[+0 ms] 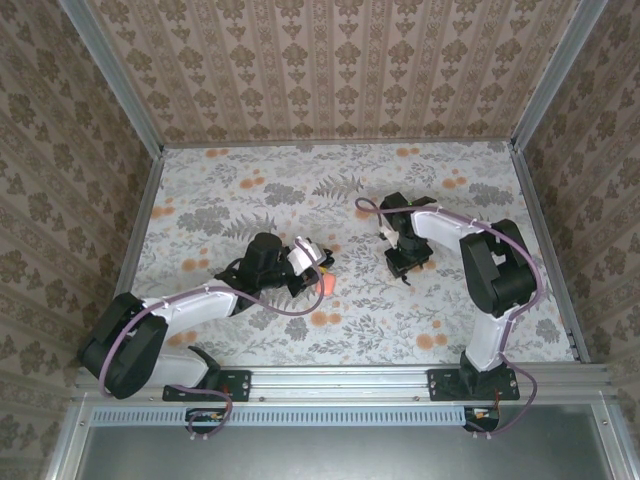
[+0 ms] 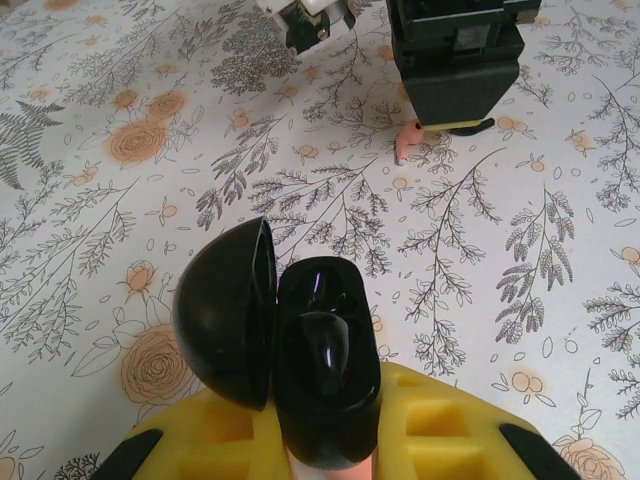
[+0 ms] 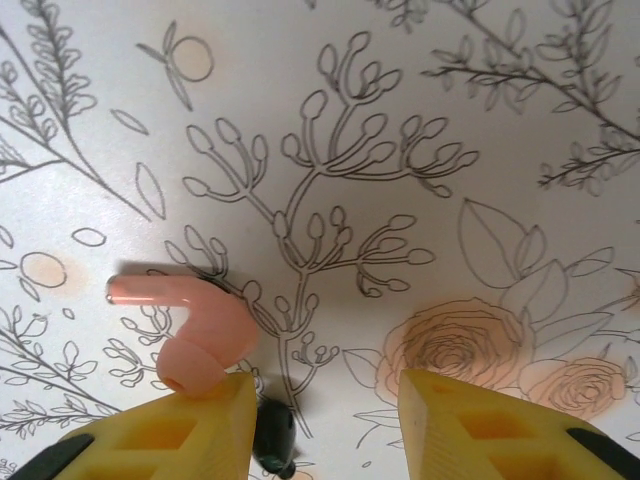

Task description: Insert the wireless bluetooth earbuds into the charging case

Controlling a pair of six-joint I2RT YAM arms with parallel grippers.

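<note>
1. The left pincer is closed on the charging case. Its yellow fingers press against the case from both sides.
2. In the left wrist view the case looks glossy black. Its domed lid is swung open to the left, and the hollow base faces up.
3. A sliver of salmon-pink shows under the near end of the case, between the fingers. I cannot tell what it is.
4. From above, the left pincer and the case sit near the middle of the flowered counter, slightly towards its left edge.
5. The right pincer is open. Its yellow fingers stand apart, with bare counter in the gap.
6. One earbud, salmon-pink with a short stem, lies flat on the counter. Its rounded end is at the tip of the finger on the left of the right wrist view, outside the gap.
7. A small dark object lies just inside that same finger. It is too cropped to identify.
8. From above, the right pincer is right of the counter's middle, well apart from the case.
9. The left wrist view shows the earbud just under the right pincer.
</note>
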